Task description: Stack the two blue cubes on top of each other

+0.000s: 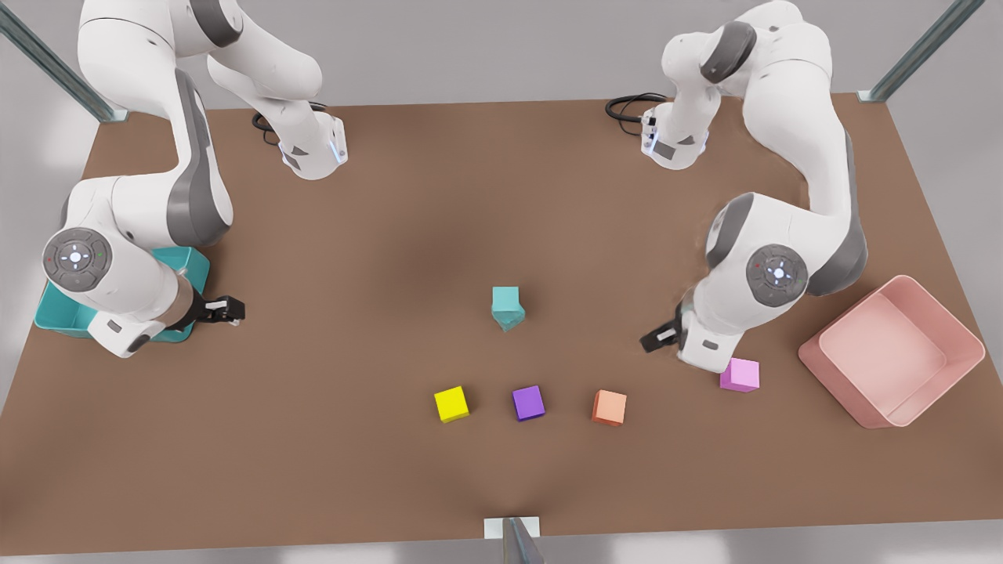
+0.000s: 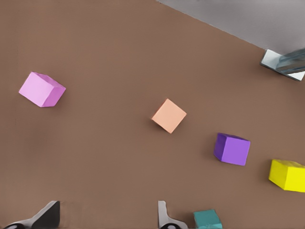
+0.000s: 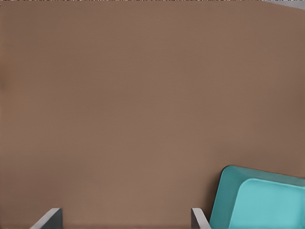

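Yellow cube (image 1: pixel 451 403), purple cube (image 1: pixel 528 403) and orange cube (image 1: pixel 610 407) are lined up nearest the camera on the surface (image 1: pixel 376 235). Beyond them the two blue cubes (image 1: pixel 508 307) are seen stacked, the upper one twisted slightly; stacking looks done. The left jaws (image 1: pixel 654 340), spread wide and empty, are parked near the stack, beside the pink cube (image 1: pixel 740 374). The right jaws (image 1: pixel 227 310), likewise wide and empty, are held well apart from it, just beside the teal bin (image 3: pixel 259 198).
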